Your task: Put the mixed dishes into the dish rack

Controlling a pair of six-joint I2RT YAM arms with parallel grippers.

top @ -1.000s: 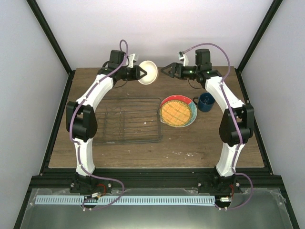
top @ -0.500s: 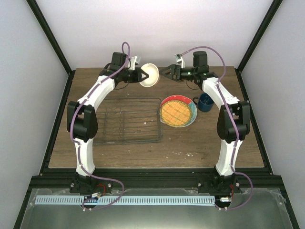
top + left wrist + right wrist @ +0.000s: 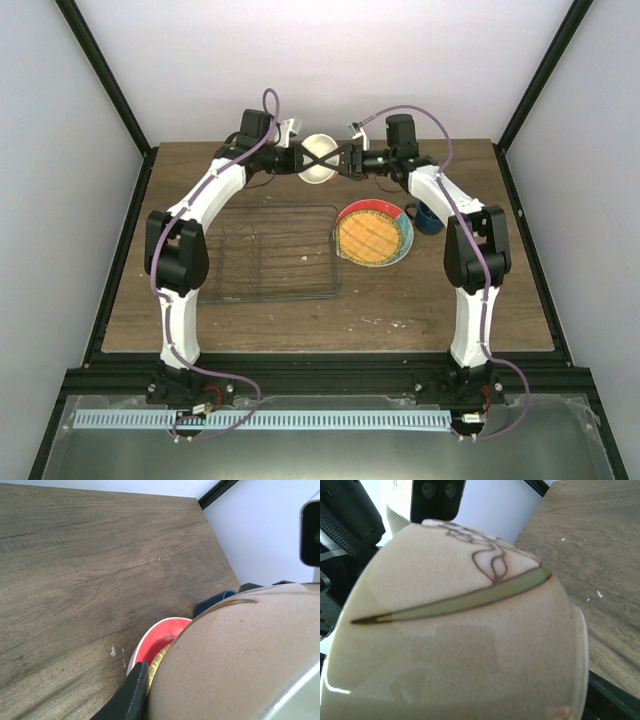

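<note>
The small cream bowl [image 3: 318,171] hangs in the air over the table's back middle. My left gripper [image 3: 311,158] is shut on its rim; one black finger [image 3: 131,695] shows against the bowl [image 3: 240,655]. My right gripper [image 3: 328,158] has its jaws spread around the bowl from the right, and the bowl [image 3: 460,645] fills its wrist view. The yellow-orange grid plate [image 3: 372,234] lies on the red plate [image 3: 366,207] right of the wire dish rack [image 3: 270,255]. The dark blue mug [image 3: 430,216] stands behind my right arm. I cannot make out the translucent plate.
The rack holds no dishes and sits left of centre on the brown table [image 3: 400,300]. The red plate [image 3: 155,640] and the mug [image 3: 212,602] show above and left of the bowl in the left wrist view. Black frame posts stand at the back corners.
My left gripper carried the bowl right, toward the middle. My right gripper moved left and now straddles the bowl; both sets of fingers cross over it.
</note>
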